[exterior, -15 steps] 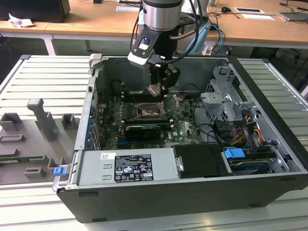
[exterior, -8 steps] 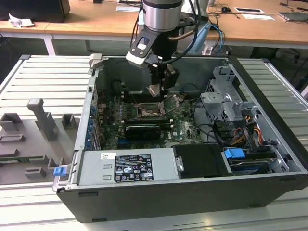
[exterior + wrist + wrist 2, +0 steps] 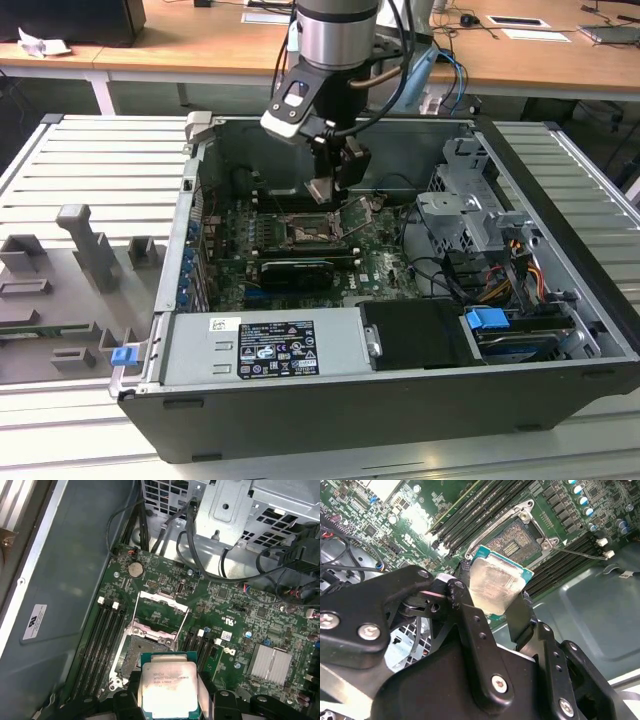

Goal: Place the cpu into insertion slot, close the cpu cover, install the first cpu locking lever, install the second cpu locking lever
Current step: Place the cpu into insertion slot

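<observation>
My gripper [image 3: 328,186] is shut on the cpu [image 3: 495,582], a flat square chip with a pale silver face and green edge, pinched by two opposite sides between the black fingers [image 3: 466,611]. The cpu [image 3: 167,690] hangs level a short way above the green board, partly over one edge of the insertion slot [image 3: 145,641]. In the second wrist view the insertion slot [image 3: 516,537] shows its dark contact field inside a silver rim and has nothing in it. The cpu cover [image 3: 161,611] stands swung open at the socket's right side in the exterior view. A thin wire locking lever [image 3: 580,553] sticks out, released.
Long black memory slots [image 3: 102,640] flank the socket on both sides. A silver drive cage [image 3: 465,215] with cable bundles stands at the exterior view's right. The power supply [image 3: 265,345] fills the case's front. A finned heatsink [image 3: 270,665] sits on the board. Grey fixtures [image 3: 85,250] lie outside the case.
</observation>
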You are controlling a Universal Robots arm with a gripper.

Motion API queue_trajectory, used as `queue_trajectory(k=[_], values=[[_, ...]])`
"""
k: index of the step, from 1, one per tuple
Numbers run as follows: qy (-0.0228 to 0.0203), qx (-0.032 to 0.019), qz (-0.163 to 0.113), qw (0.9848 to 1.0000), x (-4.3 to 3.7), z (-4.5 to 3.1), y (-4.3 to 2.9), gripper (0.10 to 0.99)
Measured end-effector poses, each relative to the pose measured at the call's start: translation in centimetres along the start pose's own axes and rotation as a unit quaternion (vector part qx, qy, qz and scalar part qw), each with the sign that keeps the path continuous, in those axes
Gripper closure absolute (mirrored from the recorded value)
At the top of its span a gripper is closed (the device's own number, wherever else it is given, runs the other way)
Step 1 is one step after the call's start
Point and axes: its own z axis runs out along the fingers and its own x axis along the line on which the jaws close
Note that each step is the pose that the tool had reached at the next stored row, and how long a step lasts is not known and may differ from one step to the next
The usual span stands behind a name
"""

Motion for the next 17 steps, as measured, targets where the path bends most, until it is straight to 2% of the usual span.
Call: queue_trajectory(k=[4, 6, 10, 12, 17], values=[[-0.0002, 0.0001, 0.004, 1.0, 0.0, 0.15, 0.01, 0.557], [-0.001, 0.0012, 0.02, 0.9998, -0.03, 0.3, 0.04, 0.557], [-0.0037, 0.0008, 0.058, 0.9983, -0.02, 0.57, 0.0, 0.557], [-0.0041, 0.0007, 0.062, 0.9981, 0.06, 0.74, -0.24, 0.557], [-0.0051, 0.0005, 0.075, 0.9971, 0.05, 0.89, -0.26, 0.557]])
